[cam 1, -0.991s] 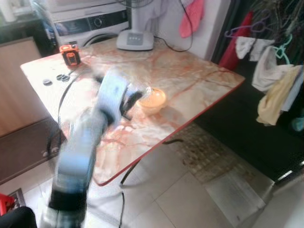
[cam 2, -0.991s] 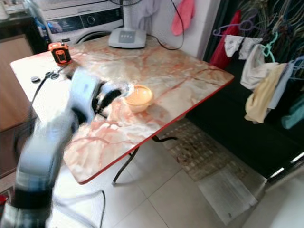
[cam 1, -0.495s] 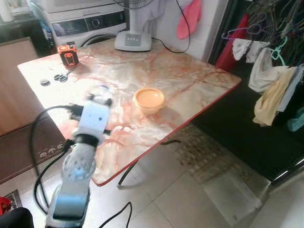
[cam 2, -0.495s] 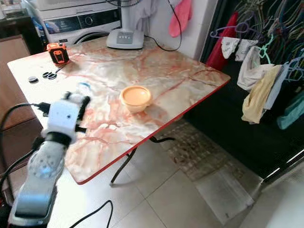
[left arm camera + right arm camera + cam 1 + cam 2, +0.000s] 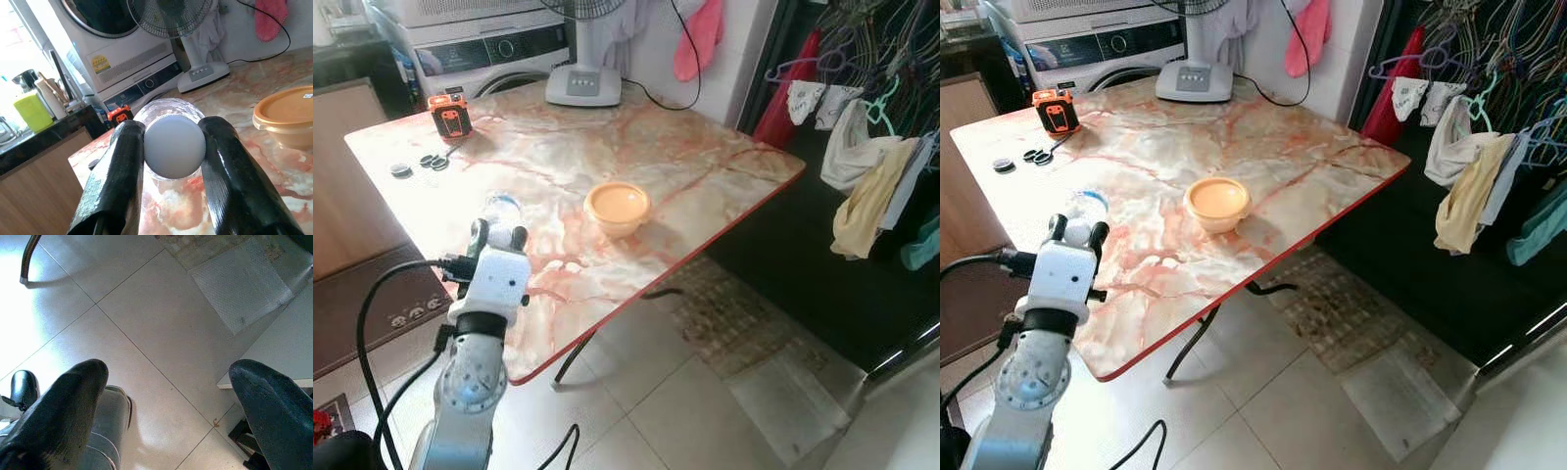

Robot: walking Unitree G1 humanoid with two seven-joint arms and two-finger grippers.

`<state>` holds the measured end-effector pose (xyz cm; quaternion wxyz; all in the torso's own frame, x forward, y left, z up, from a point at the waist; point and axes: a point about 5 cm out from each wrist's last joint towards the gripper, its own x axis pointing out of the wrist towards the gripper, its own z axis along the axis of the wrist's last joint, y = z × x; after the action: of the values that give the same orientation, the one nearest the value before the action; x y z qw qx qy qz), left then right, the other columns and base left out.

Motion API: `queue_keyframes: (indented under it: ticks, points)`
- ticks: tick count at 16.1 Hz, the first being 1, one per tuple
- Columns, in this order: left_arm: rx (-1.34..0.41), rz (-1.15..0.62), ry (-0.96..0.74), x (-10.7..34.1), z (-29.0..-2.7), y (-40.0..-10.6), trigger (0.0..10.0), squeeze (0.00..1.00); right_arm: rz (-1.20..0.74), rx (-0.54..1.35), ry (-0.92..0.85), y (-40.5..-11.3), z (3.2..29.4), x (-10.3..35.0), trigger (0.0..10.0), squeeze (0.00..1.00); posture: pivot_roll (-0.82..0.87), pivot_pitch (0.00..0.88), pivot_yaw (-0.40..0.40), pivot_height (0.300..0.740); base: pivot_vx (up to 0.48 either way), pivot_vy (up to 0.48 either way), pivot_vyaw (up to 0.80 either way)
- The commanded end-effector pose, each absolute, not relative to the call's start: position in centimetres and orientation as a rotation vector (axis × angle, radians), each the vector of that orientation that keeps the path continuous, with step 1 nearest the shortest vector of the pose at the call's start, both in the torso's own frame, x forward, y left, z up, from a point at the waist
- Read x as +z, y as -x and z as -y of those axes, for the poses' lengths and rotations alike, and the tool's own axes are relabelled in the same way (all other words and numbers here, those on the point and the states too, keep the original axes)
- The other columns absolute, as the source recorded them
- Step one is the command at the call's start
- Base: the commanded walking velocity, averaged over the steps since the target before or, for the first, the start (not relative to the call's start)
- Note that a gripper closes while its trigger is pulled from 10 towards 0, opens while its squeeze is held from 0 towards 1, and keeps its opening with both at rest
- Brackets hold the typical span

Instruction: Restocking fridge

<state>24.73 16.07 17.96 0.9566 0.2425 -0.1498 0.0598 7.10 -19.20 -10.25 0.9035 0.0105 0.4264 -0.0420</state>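
My left gripper (image 5: pixel 499 231) hovers over the near left part of the marble table (image 5: pixel 685 166), shut on a clear plastic bottle (image 5: pixel 499 208). In the left wrist view the bottle's white cap (image 5: pixel 174 147) sits squeezed between the two black fingers (image 5: pixel 122 166). An orange lidded bowl (image 5: pixel 618 206) stands in the middle of the table, to the right of the gripper and apart from it. My right gripper (image 5: pixel 166 382) hangs over the tiled floor, open, with nothing between its fingers.
A fan base (image 5: pixel 582 85) and an orange tape measure (image 5: pixel 449 115) stand at the table's far side, with a small black disc and black-handled scissors nearby. A washing machine (image 5: pixel 489 49) stands behind. Hanging clothes (image 5: pixel 871 186) are at the right, and a floor mat (image 5: pixel 734 313) lies under the table's red edge.
My left arm has swung from beside the orange bowl back toward the table's near left side, the bottle still in its grip. The bowl has stayed put.
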Motion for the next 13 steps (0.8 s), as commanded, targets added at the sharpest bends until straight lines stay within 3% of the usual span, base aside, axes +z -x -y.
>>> queue_keyframes:
  ticks: [1,13]
  points:
    - [0.111,0.328,-0.514,18.04,-15.65,-24.66,10.0,0.0,-0.934,-0.083,-0.017,-5.48,19.37,-10.58,10.0,0.0,0.04,0.0,-0.073,0.74,-0.255,0.0,0.0]
    - [0.099,0.325,-0.504,17.71,-15.5,-25.05,10.0,0.0,-0.931,-0.074,-0.02,-5.49,19.31,-10.54,10.0,0.0,0.04,0.008,-0.074,0.74,-0.295,0.0,0.0]
